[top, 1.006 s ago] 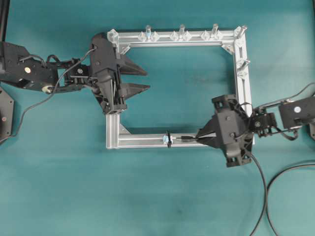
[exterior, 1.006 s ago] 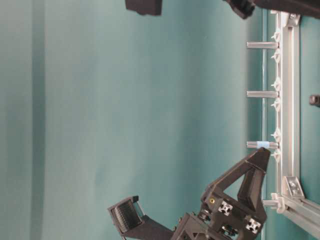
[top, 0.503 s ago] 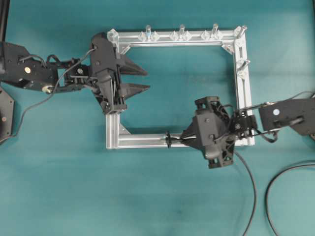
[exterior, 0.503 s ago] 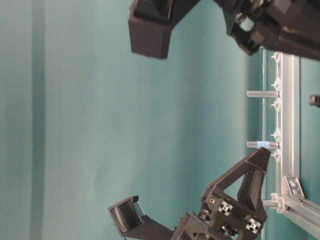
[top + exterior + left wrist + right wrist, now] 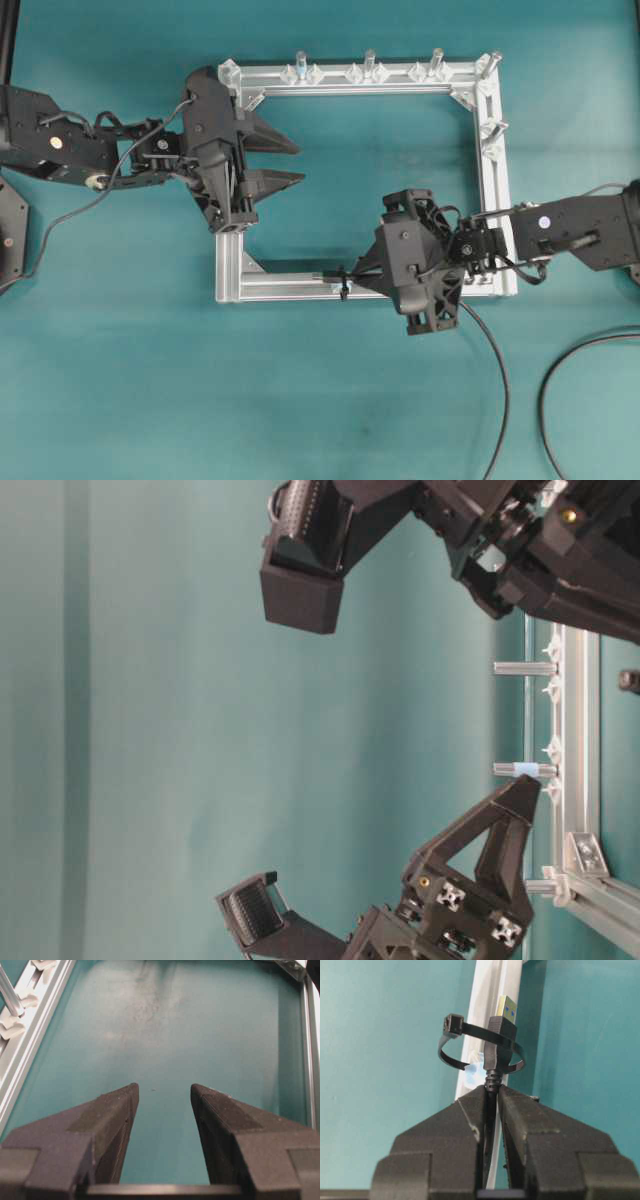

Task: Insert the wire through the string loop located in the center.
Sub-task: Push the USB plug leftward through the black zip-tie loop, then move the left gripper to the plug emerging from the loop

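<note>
My right claw (image 5: 491, 1094) pinches the wire (image 5: 492, 1077), its plug inside the loop (image 5: 470, 1050); my left claw (image 5: 162, 1097) gapes empty, well apart from the loop

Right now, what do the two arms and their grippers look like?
Both arms are matte black plastic and metal with boxy segments and small bolt heads. The left gripper has long, tapering triangular fingers with grainy dark pads. The right gripper is the same build. A thin grey cable runs along the left arm.
</note>
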You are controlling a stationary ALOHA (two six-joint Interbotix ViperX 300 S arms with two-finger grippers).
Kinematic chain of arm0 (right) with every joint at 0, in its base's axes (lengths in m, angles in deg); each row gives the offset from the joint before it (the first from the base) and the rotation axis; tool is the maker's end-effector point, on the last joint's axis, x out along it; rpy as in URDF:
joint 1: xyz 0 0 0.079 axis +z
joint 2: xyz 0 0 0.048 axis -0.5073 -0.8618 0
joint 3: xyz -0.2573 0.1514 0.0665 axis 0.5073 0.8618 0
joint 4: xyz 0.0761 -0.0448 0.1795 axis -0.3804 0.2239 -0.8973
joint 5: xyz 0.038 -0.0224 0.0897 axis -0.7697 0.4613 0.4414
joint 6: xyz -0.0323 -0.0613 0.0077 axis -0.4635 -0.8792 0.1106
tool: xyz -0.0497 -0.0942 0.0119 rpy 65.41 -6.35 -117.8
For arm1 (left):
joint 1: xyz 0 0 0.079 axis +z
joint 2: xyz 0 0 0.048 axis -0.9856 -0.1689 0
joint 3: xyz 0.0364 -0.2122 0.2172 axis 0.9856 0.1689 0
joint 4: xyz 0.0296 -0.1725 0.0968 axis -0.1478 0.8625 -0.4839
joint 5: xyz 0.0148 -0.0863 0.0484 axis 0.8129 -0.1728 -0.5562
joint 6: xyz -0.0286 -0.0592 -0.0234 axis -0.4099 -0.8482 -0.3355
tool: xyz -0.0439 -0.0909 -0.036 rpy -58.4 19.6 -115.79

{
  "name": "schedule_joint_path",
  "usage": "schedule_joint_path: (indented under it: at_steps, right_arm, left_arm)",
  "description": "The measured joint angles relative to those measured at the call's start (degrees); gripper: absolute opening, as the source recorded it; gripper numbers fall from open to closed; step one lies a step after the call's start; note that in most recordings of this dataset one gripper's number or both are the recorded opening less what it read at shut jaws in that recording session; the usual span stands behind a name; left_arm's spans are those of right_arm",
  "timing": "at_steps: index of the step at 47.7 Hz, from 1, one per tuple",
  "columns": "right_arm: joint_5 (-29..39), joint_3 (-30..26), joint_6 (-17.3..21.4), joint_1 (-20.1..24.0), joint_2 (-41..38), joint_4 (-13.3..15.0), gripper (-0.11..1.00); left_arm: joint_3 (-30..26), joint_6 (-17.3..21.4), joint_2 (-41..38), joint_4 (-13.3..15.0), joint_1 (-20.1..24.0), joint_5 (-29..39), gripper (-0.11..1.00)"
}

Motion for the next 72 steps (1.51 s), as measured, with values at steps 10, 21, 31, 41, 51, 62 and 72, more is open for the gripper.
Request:
schedule_joint_path:
  at_steps: [10,21,31,41,51,62,72]
  right_arm:
    - [0.00,0.00,-0.09,0.00,-0.09,0.00,0.10]
    - [0.00,0.00,-0.09,0.00,0.00,0.00,0.10]
    - [0.00,0.00,-0.09,-0.09,-0.09,0.00,0.10]
    - [0.00,0.00,-0.09,0.00,0.00,0.00,0.10]
    - [0.00,0.00,-0.09,0.00,-0.09,0.00,0.10]
    - [0.00,0.00,-0.09,0.00,-0.09,0.00,0.10]
    - [0.09,0.00,-0.09,0.00,0.00,0.00,0.10]
  left_arm:
    - [0.00,0.00,0.00,0.00,0.00,0.18,0.50]
    - [0.00,0.00,0.00,0.00,0.00,2.02,0.50]
    - [0.00,0.00,0.62,0.00,-0.44,5.80,0.50]
    - [0.00,0.88,4.57,-0.09,-3.08,11.51,0.50]
    - [-0.26,1.85,7.56,-0.09,-7.91,18.46,0.50]
    - [-0.97,1.93,8.61,-0.09,-13.18,26.28,0.50]
    - [-1.14,2.02,8.70,-0.09,-15.38,30.50,0.50]
